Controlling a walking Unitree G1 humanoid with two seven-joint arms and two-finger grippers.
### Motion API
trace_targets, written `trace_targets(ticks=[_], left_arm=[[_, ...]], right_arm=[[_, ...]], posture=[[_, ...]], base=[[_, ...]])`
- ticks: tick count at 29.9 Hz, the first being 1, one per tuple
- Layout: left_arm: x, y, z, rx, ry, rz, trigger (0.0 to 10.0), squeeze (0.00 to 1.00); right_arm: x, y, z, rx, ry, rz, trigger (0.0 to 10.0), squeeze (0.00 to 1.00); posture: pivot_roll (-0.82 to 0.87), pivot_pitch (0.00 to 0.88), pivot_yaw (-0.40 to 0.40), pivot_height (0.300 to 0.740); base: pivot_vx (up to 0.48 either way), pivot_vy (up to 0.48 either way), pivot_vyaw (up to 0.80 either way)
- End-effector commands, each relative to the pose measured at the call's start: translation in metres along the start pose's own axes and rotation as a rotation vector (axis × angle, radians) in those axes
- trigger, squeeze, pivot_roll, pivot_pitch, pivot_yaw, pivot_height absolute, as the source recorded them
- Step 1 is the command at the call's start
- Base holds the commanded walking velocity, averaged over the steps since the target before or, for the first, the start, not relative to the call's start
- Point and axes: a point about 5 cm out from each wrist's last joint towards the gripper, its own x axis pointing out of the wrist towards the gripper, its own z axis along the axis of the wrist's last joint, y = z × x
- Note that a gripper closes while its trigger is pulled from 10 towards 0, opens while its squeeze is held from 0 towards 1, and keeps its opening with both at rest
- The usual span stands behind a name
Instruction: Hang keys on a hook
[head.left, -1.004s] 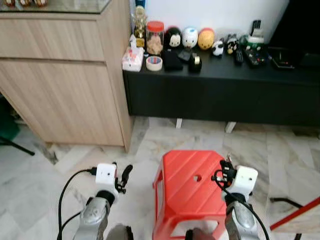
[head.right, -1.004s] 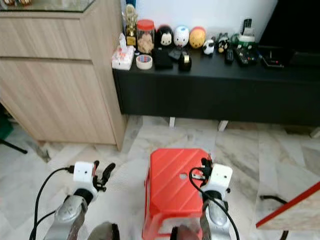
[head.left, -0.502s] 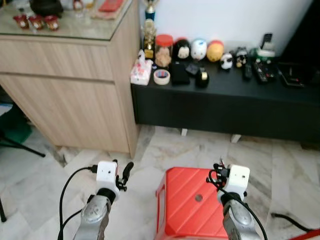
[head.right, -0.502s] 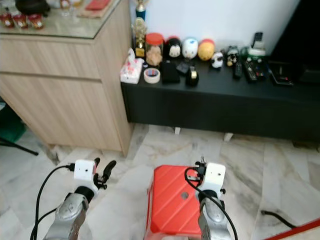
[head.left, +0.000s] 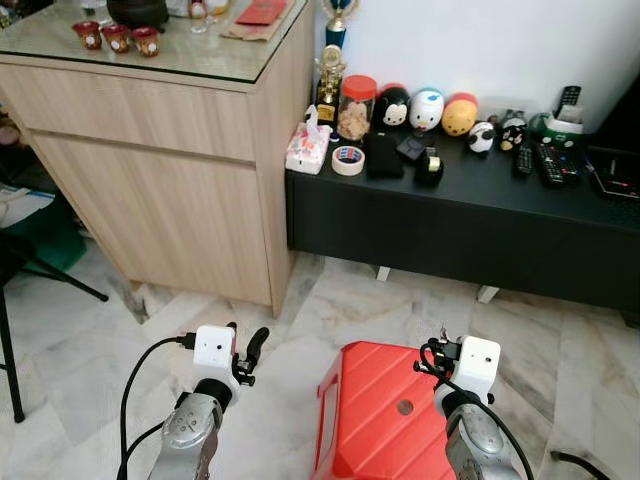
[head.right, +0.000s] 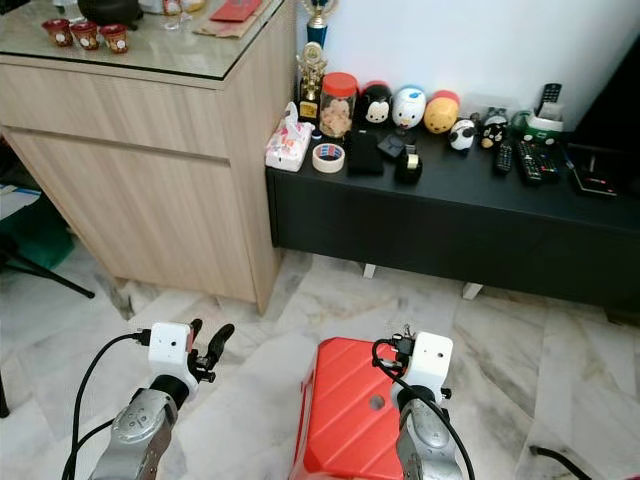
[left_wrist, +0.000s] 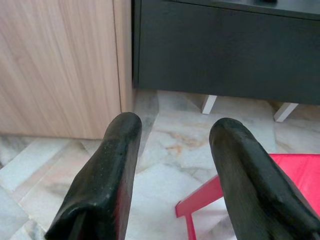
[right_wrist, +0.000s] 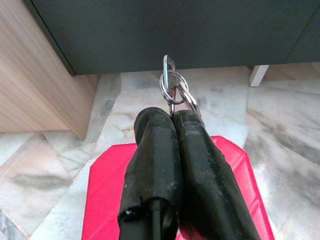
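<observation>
Right tool (right_wrist: 172, 117) pinched tight on keys (right_wrist: 172, 87), carrying step; left tool (left_wrist: 175, 137) open, empty. Hook not seen yet; next: find it.

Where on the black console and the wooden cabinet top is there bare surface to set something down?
The black console has a bare front strip, widest between the tape dispenser and remotes; its back row is crowded. The wooden cabinet has bare glass between the red cups and its front edge.

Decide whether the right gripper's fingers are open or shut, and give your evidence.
Shut. In the right wrist view the right gripper has both black fingers pressed together, pinching the metal key ring at their tips.
</observation>
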Motion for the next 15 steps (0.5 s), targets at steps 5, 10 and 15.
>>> trace_targets(ticks=[5,10,15], left_arm=[[-0.0029,-0.0015,-0.0024,-0.008,-0.001,-0.006,10.0,0.00],[-0.0030,-0.0014,-0.0023,-0.010,-0.002,-0.006,10.0,0.00],[-0.0032,-0.0016,-0.0022,-0.010,-0.004,-0.006,10.0,0.00]], right_arm=[[-0.0005,-0.0029,0.0036,0.010,-0.016,-0.033,10.0,0.00],[0.0002,-0.0037,0.0045,0.010,-0.018,-0.045,10.0,0.00],[0.0006,-0.0050,0.0046,0.010,-0.017,-0.055,10.0,0.00]], posture=[[0.02,0.060,-0.075,0.740],[0.02,0.060,-0.075,0.740],[0.02,0.059,-0.077,0.740]], base=[[0.000,0.000,0.00],[0.000,0.000,0.00],[0.000,0.000,0.00]])
